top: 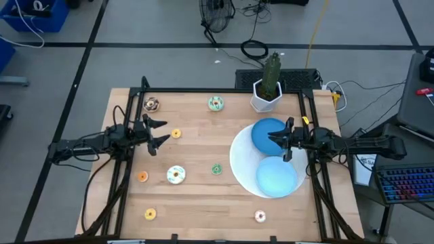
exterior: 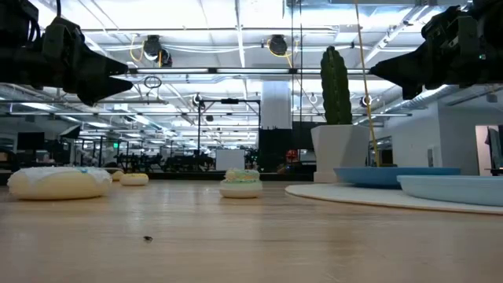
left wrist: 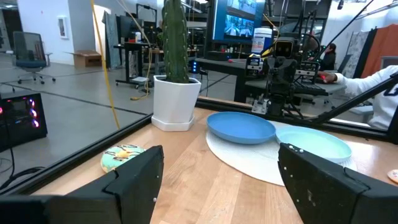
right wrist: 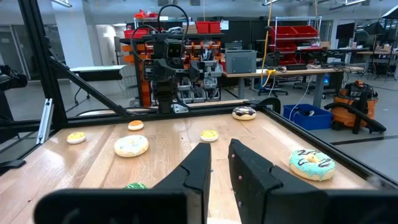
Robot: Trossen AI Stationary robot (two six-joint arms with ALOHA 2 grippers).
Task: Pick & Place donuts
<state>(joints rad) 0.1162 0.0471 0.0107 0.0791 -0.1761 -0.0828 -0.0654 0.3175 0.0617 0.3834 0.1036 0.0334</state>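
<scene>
Several small donuts lie flat on the wooden table: chocolate (top: 152, 104), teal-iced (top: 215, 103), yellow (top: 176, 133), orange (top: 142, 176), a larger white one (top: 176, 175), green (top: 216, 169), another yellow (top: 150, 214) and pink (top: 260, 216). My left gripper (top: 161, 132) hovers open above the table's left part, with the yellow donut just off its fingertips. My right gripper (top: 277, 139) hangs over the blue plate (top: 268, 129), its fingers almost together. In the low view both grippers (exterior: 118, 75) (exterior: 385, 69) sit well above the tabletop.
A large white disc (top: 243, 163) on the table's right part carries the blue plate and a light blue plate (top: 278, 177). A cactus in a white pot (top: 266, 91) stands at the far edge. Black frame rails run along the table's left and right sides.
</scene>
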